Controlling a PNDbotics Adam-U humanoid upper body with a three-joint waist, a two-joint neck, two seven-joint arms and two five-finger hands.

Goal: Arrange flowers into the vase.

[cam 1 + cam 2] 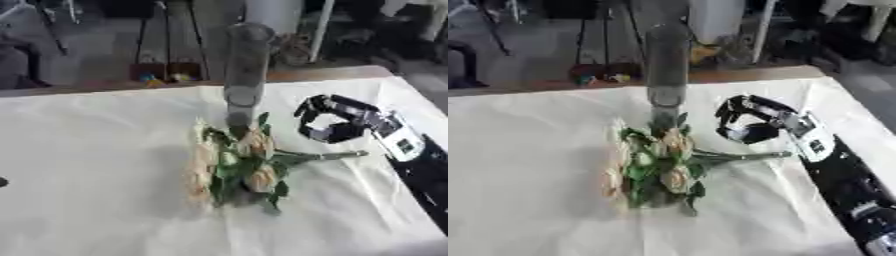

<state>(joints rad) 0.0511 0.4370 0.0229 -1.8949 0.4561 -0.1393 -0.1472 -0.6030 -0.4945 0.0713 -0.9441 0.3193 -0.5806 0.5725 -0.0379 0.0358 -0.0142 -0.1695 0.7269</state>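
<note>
White cloth covers the table [96,165], and nothing's in the tall clear vase [246,70] yet: the flower bunch [236,165] lies just before it, the right hand [337,120] beside the vase, fingers curled, empty.

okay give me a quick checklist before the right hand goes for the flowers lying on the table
1. Flowers within reach of the right hand: ok, they lie just beside it, stems pointing toward it.
2. Right hand holding nothing: ok, its fingers are curled around empty space above the cloth.
3. Vase upright: ok, it stands behind the flowers.
4. Vase free of flowers: ok, none stand in it.
5. Path from hand to stems clear: ok.
6. Left hand out of the way: ok, only a fingertip of it shows, at the far left.
</note>
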